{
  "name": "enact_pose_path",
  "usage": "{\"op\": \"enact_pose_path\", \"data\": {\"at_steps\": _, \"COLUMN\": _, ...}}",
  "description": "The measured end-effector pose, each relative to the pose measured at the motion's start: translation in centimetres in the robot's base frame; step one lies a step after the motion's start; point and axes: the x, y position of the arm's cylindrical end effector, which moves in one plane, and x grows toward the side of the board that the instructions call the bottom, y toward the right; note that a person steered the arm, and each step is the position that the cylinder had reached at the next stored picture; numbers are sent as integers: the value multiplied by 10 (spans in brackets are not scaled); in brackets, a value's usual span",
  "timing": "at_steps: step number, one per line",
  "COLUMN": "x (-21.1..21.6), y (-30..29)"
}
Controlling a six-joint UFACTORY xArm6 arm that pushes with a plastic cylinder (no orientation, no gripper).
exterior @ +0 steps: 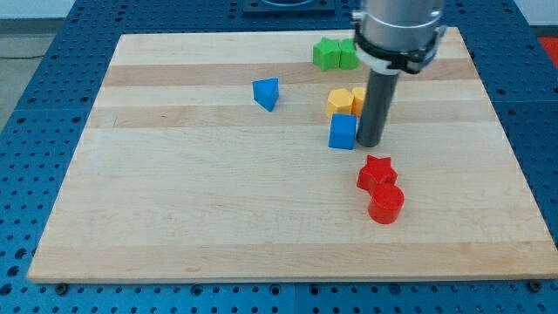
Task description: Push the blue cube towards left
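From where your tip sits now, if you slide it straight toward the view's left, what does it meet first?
My tip sits right beside the blue cube, on its right side, so the cube comes first; contact looks near or already made. Beyond the cube, the board looks free along that line; the blue triangular block lies higher up.

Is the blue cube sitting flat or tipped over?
Flat. The blue cube rests squarely on the board, top face level, my tip at its right side.

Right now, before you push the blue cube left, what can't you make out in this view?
- My tip: whether it touches the blue cube is unclear; no gap shows.
- Second yellow block: the rod covers its right part, shape unclear.
- Green blocks: right one partly behind the arm's housing.
- Arm: cut off by the view's top.
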Motion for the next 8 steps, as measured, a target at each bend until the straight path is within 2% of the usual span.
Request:
{"op": "enact_pose_path", "data": {"at_steps": 2, "x": -8, "y": -50}}
{"op": "enact_pose_path", "data": {"at_steps": 4, "x": -24, "y": -50}}
{"op": "enact_pose_path", "data": {"at_steps": 8, "x": -57, "y": -103}}
